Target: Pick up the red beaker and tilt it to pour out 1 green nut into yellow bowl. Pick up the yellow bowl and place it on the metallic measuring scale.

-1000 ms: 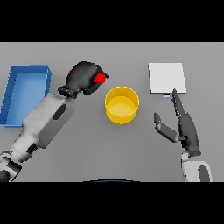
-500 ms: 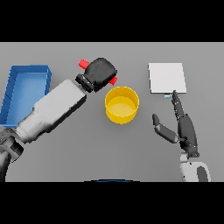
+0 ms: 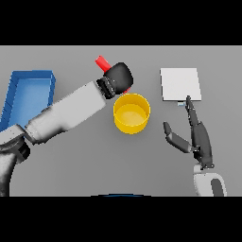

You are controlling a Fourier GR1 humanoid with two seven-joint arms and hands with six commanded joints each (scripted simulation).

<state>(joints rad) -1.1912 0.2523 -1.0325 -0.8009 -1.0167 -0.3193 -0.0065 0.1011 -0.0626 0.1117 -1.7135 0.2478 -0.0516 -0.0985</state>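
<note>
The left hand [image 3: 119,78], closed around the red beaker [image 3: 102,62], hangs at the yellow bowl [image 3: 132,113]'s 11 o'clock, just over its far rim; its forearm runs off toward 8 o'clock, barring that whole side. The blue bin [image 3: 29,90] walls off the table at the bowl's 9 o'clock, beyond the arm. From 12 round to 6 o'clock the bowl has bare grey table [image 3: 156,61] about it. The right hand [image 3: 197,137], fingers straight, stands at the bowl's 4 o'clock, apart from it, with open surface between. The metallic scale [image 3: 180,84] lies at 2 o'clock, top bare, the right hand's fingertip at its near edge
</note>
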